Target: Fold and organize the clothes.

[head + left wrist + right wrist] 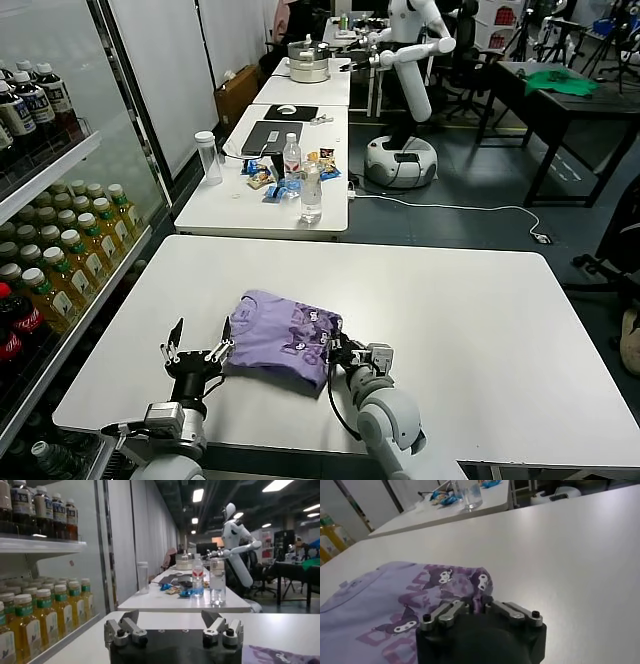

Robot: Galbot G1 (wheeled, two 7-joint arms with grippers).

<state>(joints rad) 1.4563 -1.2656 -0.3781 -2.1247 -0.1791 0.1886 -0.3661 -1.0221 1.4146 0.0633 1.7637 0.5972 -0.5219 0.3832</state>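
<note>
The clothes, one lavender T-shirt [283, 337] with a darker purple and white print, lie folded in a compact bundle near the front of the white table [470, 310]. My right gripper [333, 353] is at the bundle's right front corner, its jaws closing on a pinch of the shirt's edge [479, 598]. My left gripper [198, 352] sits just left of the bundle, open, with nothing between its fingers [131, 620]. In the left wrist view only a corner of the shirt [280, 655] shows.
A drinks fridge [50, 230] with bottles stands close on the left. Behind my table is another white table [225, 205] carrying a water bottle [311, 193], a tall cup [208, 157], snacks and a laptop. A white robot [405, 90] stands further back.
</note>
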